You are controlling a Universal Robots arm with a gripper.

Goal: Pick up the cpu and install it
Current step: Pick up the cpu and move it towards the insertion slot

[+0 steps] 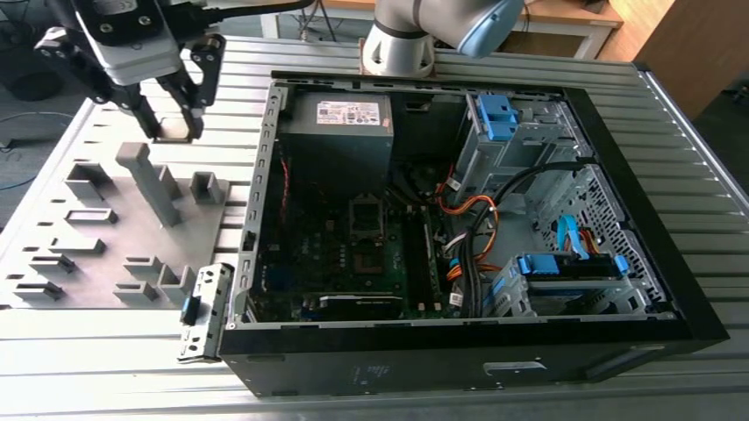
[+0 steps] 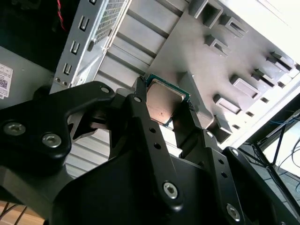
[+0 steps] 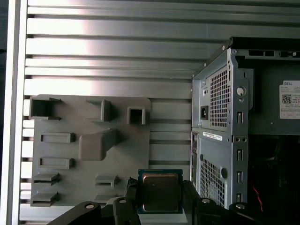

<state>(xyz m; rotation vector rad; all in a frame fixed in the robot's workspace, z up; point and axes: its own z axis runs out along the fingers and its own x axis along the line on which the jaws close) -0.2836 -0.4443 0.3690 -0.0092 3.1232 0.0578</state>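
Clasping cpu [image 3: 161,192], gripper [image 1: 174,124] hangs beside computer case [image 1: 410,368].

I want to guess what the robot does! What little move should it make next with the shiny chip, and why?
Probably a short move sideways toward the open computer case, to the exterior view's right. The fingers pinch the cpu from two sides, but it hangs by the grey fixture plate, outside the case, and the motherboard it belongs on lies inside.

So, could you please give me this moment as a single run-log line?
tool: shut on cpu | location: at grey fixture plate, outside open computer case | install: not done
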